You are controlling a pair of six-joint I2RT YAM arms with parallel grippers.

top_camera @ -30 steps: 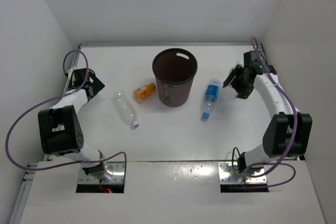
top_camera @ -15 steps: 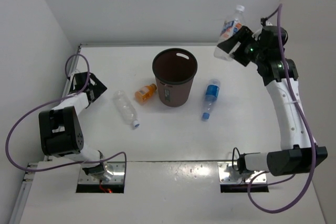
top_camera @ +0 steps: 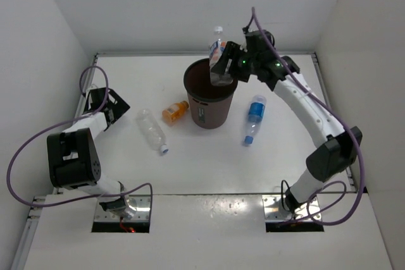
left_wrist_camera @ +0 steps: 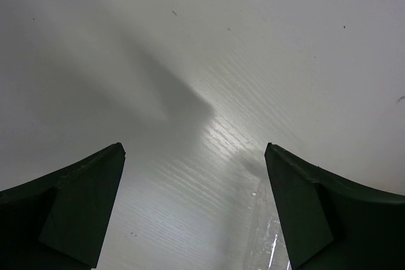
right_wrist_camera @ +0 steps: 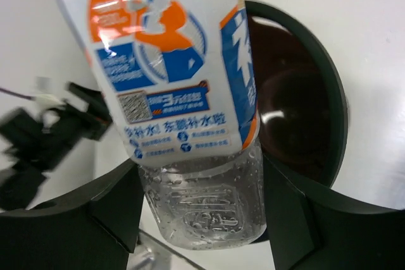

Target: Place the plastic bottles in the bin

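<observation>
Over the bin's (top_camera: pixel 218 109) far rim, the right hand (top_camera: pixel 229 61) clamps the white-labelled bottle (top_camera: pixel 217 49) low, cap up, poised to drop it in. Left hand (top_camera: pixel 112 104) sits wide open, empty; orange bottle (top_camera: pixel 173 111), plain bottle (top_camera: pixel 152 131) and blue bottle (top_camera: pixel 254 118) lie on the tabletop (top_camera: pixel 209 162).

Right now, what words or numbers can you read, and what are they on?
Little text reads clearly.
On the white-labelled bottle: blue and orange print and a square code, with '东鹏补水啦' below it.
The pale label on the bin: too small to read.
The blue-labelled bottle: too small to read.
</observation>
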